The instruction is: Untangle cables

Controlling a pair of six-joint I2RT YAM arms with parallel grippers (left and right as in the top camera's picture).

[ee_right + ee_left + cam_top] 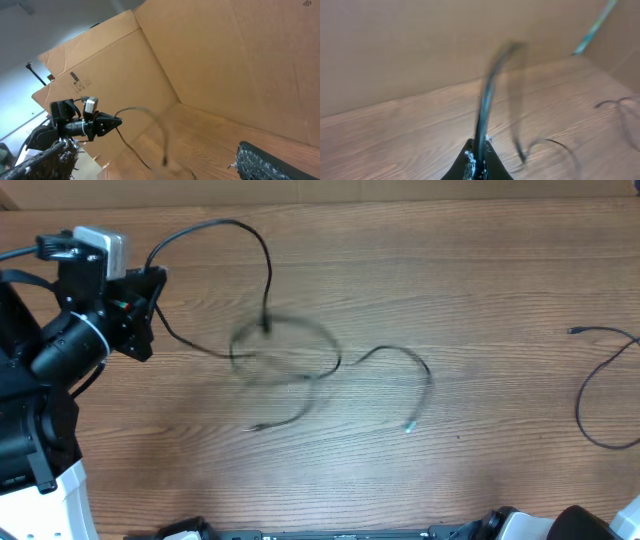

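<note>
Cables (285,352): blurred tangle on the table (480,290), to the right of my left tool (152,292), which I see clenched on one strand. Right tool (154,150): spread open, holding nothing. Loose cord (598,395) lies far right.

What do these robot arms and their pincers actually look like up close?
The left arm is black and tubular with a white band, on a white base, with thick black wires looped alongside. A pale grey camera box sits above its black, wedge-shaped left gripper. The right gripper has two dark fingers with rough-textured pads.
</note>
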